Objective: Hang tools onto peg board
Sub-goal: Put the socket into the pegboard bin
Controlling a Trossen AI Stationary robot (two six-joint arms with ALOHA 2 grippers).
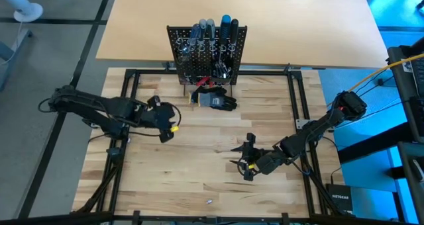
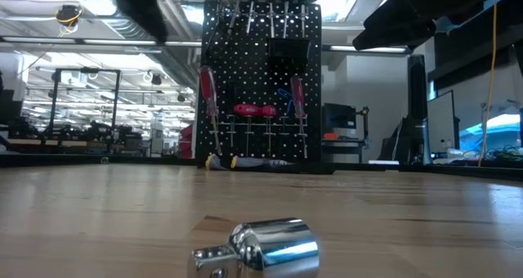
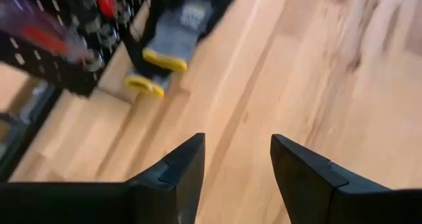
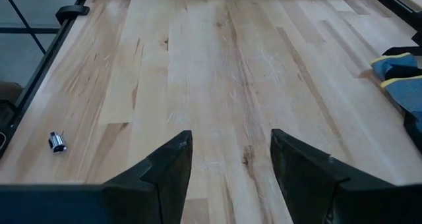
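The black peg board (image 1: 206, 53) stands upright at the table's far middle. Several dark and blue handles stick up from its top row, and red-handled screwdrivers (image 2: 209, 94) hang on its face. A small shiny silver metal piece (image 1: 209, 202) lies on the table near the front edge; it also shows in the low view (image 2: 261, 249) and the right wrist view (image 4: 57, 142). My left gripper (image 3: 237, 165) is open and empty, left of the board's foot (image 1: 173, 114). My right gripper (image 4: 231, 161) is open and empty over the table's middle right (image 1: 237, 155).
A dark grey glove-like bundle (image 1: 215, 99) with yellow cuffs (image 3: 155, 69) lies on the table just in front of the peg board. A black metal frame (image 1: 126, 119) borders the wooden work surface. Bare wood lies between both grippers and the front edge.
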